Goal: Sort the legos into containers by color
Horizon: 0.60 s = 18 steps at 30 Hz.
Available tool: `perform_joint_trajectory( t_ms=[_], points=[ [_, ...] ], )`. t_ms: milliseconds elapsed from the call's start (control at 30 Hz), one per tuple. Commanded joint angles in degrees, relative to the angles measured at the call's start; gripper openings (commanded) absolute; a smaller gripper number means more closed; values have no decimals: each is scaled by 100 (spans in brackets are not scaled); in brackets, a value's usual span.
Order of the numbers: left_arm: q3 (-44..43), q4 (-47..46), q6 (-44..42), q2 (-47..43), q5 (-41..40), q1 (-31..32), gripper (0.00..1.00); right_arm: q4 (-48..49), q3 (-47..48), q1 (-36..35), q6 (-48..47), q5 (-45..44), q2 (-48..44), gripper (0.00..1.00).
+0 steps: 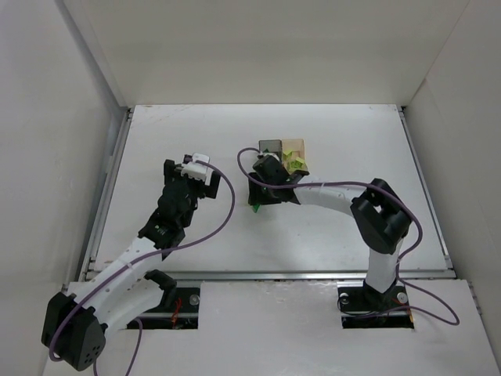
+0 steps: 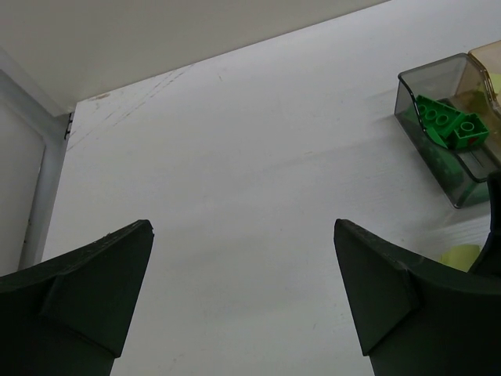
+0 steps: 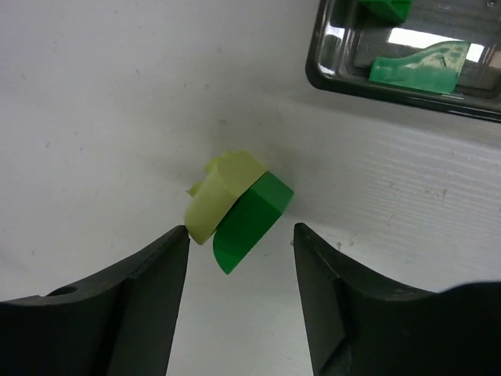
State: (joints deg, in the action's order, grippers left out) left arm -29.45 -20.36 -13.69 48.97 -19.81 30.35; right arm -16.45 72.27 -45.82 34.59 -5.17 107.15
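Between the spread fingers of my right gripper [image 3: 241,233], a green brick [image 3: 250,223] and a pale brick [image 3: 223,188] lie touching on the table [image 3: 94,94], the pale one at its 10 o'clock, neither gripped. The grey box [image 3: 329,74] sits at 1 o'clock, the orange box [image 1: 295,146] adjoining. My left gripper [image 2: 243,235] hangs open and empty, well apart. I judge closing now could catch both bricks, or squirt one sideways, mixing colours.

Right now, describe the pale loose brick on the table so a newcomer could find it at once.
On the white table, find the smoky grey container; on its near side the right claw hangs open around two touching bricks. Yours is the pale yellow-green brick, its neighbour the strong green brick.
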Motion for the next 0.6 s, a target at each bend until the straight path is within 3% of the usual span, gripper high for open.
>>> perform_joint_trajectory(
  t_ms=[0, 167, 267, 433, 567],
  points=[
    [98, -293, 77, -169, -242, 33, 100, -165, 112, -67, 241, -282, 59, 60],
    [98, -293, 130, -169, -242, 85, 100, -95, 348, -67, 93, -160, 376, 58],
    [98, -293, 130, -169, -190, 138, 100, -219, 411, -67, -39, -257, 578, 44],
    [98, -241, 77, -169, -190, 138, 100, -8, 358, -67, -268, -318, 526, 39],
    [98, -188, 77, -169, -76, 138, 100, -69, 472, -67, -391, -318, 658, 26]
  ],
)
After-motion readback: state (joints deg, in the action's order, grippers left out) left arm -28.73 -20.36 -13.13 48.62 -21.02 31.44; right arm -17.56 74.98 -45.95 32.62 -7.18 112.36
